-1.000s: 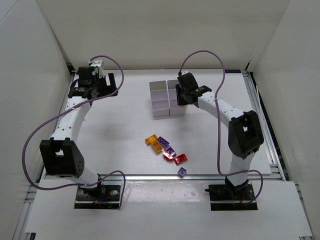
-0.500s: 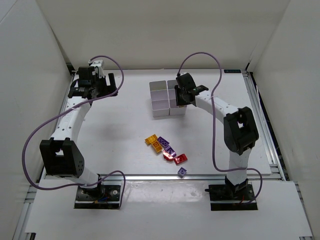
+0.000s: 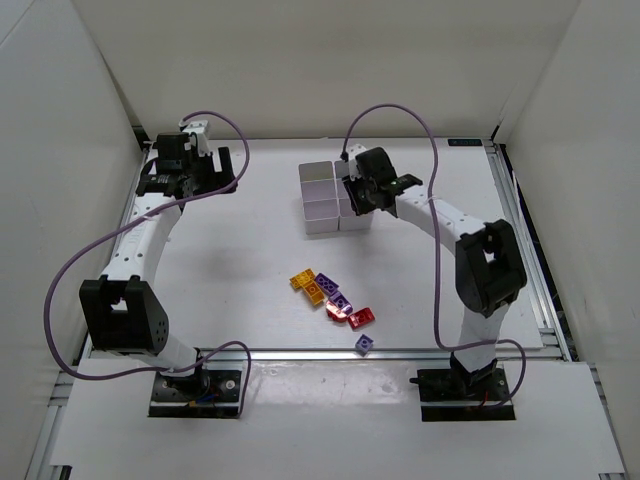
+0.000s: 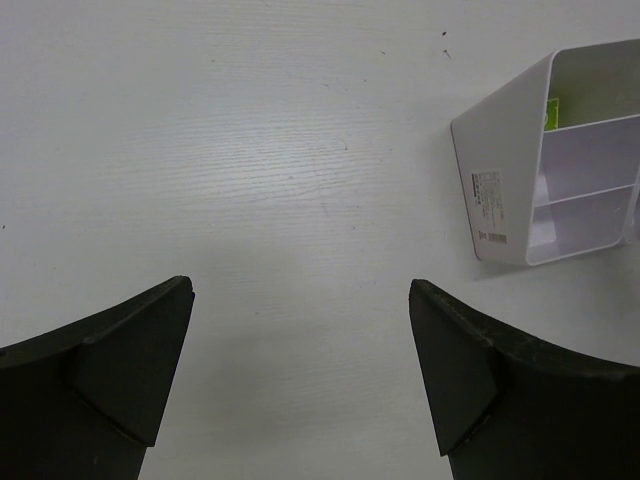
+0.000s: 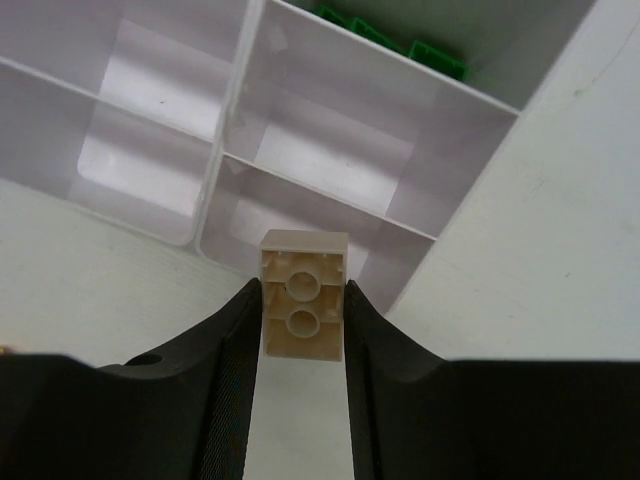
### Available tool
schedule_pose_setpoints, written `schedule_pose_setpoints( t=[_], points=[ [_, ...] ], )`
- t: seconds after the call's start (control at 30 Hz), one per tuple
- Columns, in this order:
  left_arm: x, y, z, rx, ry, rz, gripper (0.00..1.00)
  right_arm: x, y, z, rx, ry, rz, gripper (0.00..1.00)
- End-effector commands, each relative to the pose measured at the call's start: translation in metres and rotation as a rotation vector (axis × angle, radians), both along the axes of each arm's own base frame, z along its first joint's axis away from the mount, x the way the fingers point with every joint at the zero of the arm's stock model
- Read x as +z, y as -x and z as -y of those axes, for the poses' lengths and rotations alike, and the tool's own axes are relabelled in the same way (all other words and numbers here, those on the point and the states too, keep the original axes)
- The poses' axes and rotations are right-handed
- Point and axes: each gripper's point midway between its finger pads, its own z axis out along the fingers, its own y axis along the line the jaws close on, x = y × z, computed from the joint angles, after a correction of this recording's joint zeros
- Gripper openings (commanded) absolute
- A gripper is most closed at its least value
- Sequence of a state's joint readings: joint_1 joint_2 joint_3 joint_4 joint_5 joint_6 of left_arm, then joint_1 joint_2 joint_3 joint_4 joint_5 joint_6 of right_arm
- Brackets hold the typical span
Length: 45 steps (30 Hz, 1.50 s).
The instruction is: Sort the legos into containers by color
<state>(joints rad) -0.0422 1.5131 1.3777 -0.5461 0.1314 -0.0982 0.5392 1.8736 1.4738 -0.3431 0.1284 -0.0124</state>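
Top external, set against the two shots before it: keeps the right gripper (image 3: pixel 361 192) over the right-hand column of the containers (image 3: pixel 320 222), just turning it a little. Changes nothing else: left gripper (image 3: pixel 186 170) parked far back on the left as before, loose legos (image 3: pixel 335 300) clustered on the bench (image 3: pixel 230 270) toward the front, well apart from the bins, none shifted.

Right wrist close-up: pinches a tan brick (image 5: pixel 303 295) squarely between both fingers, hollow underside toward the lens, no slack visible on either side. Hangs it above the near wall of the closest bin in that column; hard to tell whether fully past the rim line or straddling it. Shows no brick in that bin or in the next one along, and green legos (image 5: pixel 420 50) only in the far one.

Left wrist: spread wide, nothing between the fingers, bare bench beneath, containers off to one side with a yellow-green brick (image 4: pixel 551 112) peeking out of one cell.

Reads as the last stretch of a delivery rather than a pick. Probably wants a touch more travel inward so as to clear the wall, then a release. Would start a tan bin, kept apart from green. Leaves orange, purple and red pieces on the bench to fetch afterwards.
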Motion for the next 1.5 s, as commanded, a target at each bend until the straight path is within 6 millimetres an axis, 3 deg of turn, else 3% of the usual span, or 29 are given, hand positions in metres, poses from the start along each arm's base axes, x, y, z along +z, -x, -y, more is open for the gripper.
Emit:
schedule_pose_setpoints(
  t=[0.0, 0.03, 0.23, 0.33, 0.37, 0.4, 0.43, 0.7, 1.17, 1.47],
  points=[
    [0.021, 0.001, 0.013, -0.086, 0.012, 0.051, 1.00, 0.053, 0.000, -0.003, 0.209, 0.049, 0.172, 0.09],
    [0.022, 0.002, 0.016, -0.105, 0.020, 0.052, 0.99, 0.052, 0.003, -0.002, 0.246, 0.054, 0.170, 0.07],
    [0.021, 0.003, 0.022, -0.139, 0.037, 0.047, 0.99, 0.086, 0.020, 0.007, 0.533, -0.027, 0.209, 0.09],
    [0.021, 0.002, 0.023, -0.148, 0.042, 0.043, 0.99, 0.082, 0.031, 0.010, 0.678, -0.095, 0.140, 0.09],
    [0.021, 0.001, 0.024, -0.148, 0.046, 0.044, 1.00, 0.093, 0.023, 0.016, 0.686, -0.104, 0.162, 0.09],
    [0.021, 0.001, 0.024, -0.148, 0.047, 0.042, 1.00, 0.095, 0.027, 0.012, 0.742, -0.138, 0.155, 0.09],
    [0.021, 0.000, 0.024, -0.148, 0.046, 0.041, 0.99, 0.089, 0.027, 0.014, 0.783, -0.123, 0.147, 0.09],
    [0.019, -0.001, 0.023, -0.146, 0.039, 0.035, 1.00, 0.095, 0.020, 0.003, 0.925, -0.117, 0.166, 0.10],
    [0.017, -0.005, 0.016, -0.114, 0.014, 0.031, 1.00, 0.039, 0.004, -0.011, 0.974, -0.012, 0.100, 0.10],
    [0.016, -0.008, 0.016, -0.116, 0.010, 0.029, 0.99, 0.023, -0.015, -0.014, 0.947, 0.053, 0.107, 0.11]
  ],
)
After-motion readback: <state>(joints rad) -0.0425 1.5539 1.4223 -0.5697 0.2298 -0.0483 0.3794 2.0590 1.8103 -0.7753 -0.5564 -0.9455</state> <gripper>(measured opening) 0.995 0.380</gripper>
